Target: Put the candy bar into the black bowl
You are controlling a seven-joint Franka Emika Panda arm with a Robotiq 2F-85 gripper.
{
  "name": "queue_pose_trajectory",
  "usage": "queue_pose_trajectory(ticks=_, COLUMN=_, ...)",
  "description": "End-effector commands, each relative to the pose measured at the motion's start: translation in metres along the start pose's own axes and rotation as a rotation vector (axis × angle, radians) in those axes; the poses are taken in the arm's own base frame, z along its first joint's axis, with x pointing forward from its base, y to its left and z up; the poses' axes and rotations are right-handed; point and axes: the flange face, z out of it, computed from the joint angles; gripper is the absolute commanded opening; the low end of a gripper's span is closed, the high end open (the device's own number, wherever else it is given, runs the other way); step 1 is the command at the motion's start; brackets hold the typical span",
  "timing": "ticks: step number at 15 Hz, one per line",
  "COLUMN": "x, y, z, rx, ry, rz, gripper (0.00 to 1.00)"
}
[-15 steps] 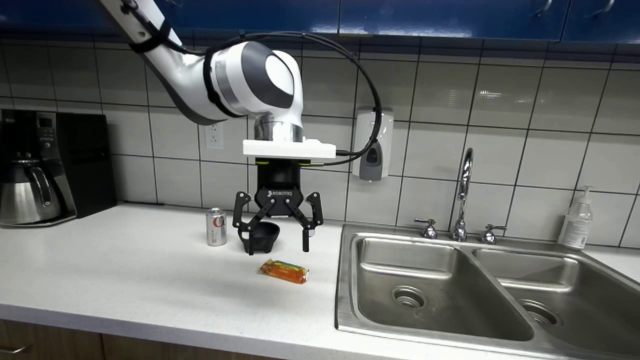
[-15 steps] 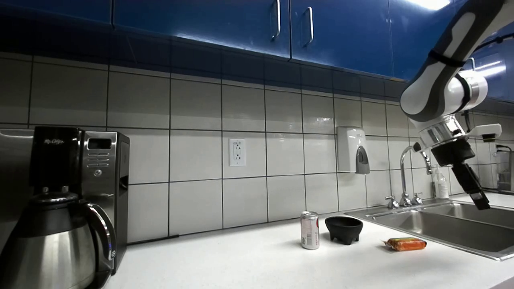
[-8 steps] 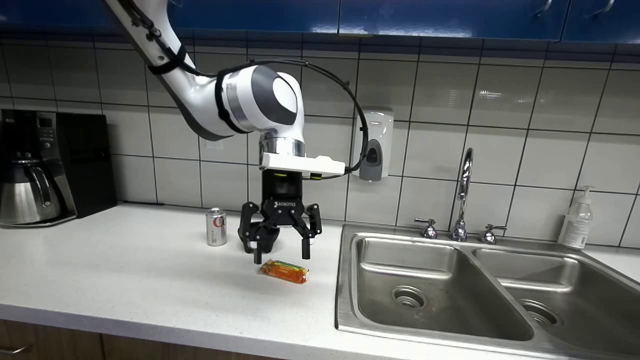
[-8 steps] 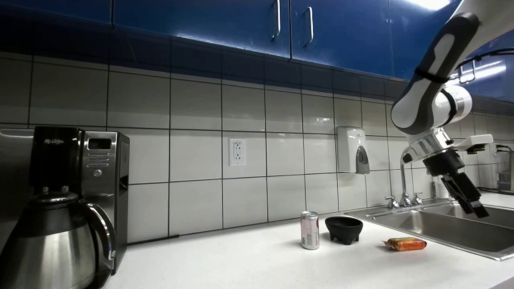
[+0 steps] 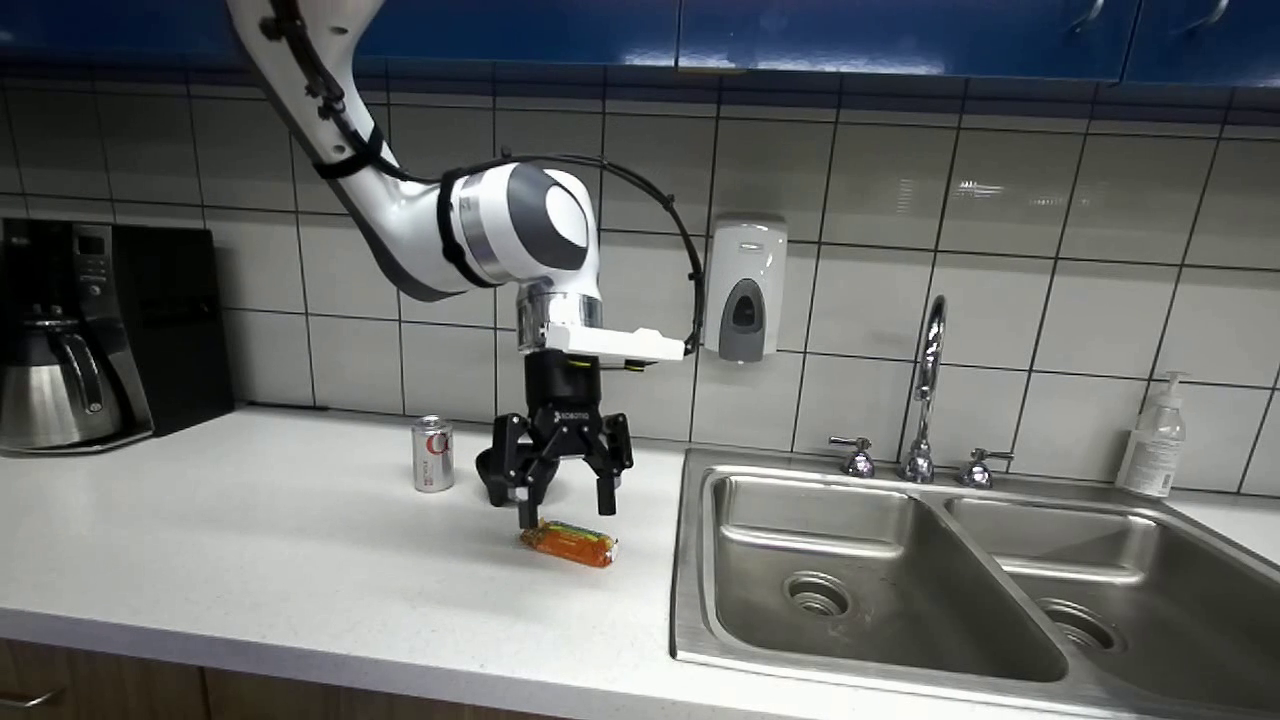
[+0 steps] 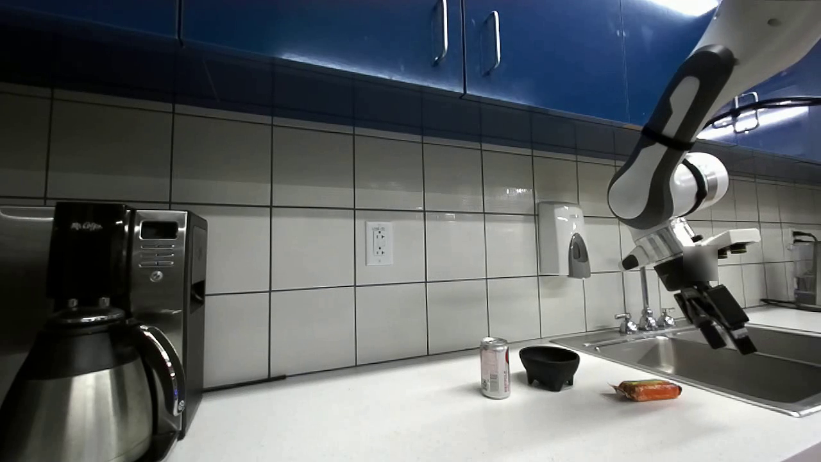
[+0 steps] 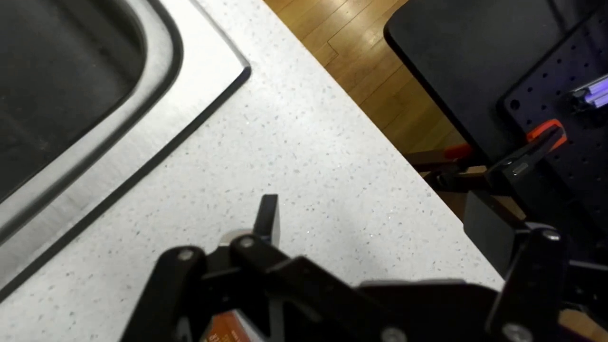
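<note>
- My gripper point(image 5: 567, 508) hangs above the white countertop point(image 5: 300, 540), its fingers point(image 5: 527, 512) spread well apart with a bare gap between them; I have hold of nothing.
- The candy bar point(image 6: 649, 390) lies flat on the countertop, orange-wrapped. In an exterior view I read it at half past three from the black bowl point(image 6: 549, 367), near it and outside it.
- In an exterior view I see the gripper point(image 6: 730, 343) at two o'clock from the candy bar, higher up and apart from it.
- The black bowl, a footed one, stands upright; in an exterior view it sits partly hidden behind my gripper.
- A silver-and-red soda can point(image 6: 495, 367) stands at nine o'clock from the black bowl, just beside it, apart.
- The double-basin steel sink point(image 5: 692, 560) is at three o'clock from the candy bar in an exterior view, its chrome faucet point(image 5: 917, 462) along the twelve o'clock edge.
- Well off at nine o'clock from the soda can stands a coffee maker point(image 6: 167, 256).
- In my wrist view a scrap of the candy bar point(image 7: 227, 327) shows at seven o'clock, mostly out of sight; the sink comes in at ten o'clock, wooden floor point(image 7: 375, 80) at one.
</note>
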Motion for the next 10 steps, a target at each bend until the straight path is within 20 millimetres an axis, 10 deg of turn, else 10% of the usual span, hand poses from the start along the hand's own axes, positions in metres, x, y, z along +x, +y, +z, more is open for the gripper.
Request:
queue_pose_trajectory(ticks=1, x=0.010, y=0.024, z=-0.007, rx=-0.043, ry=-0.003, rz=-0.100, gripper=1.00)
queue_pose_trajectory(ticks=10, x=0.046, y=0.054, z=-0.001, rx=-0.064, ry=0.022, rz=-0.260, gripper=1.00)
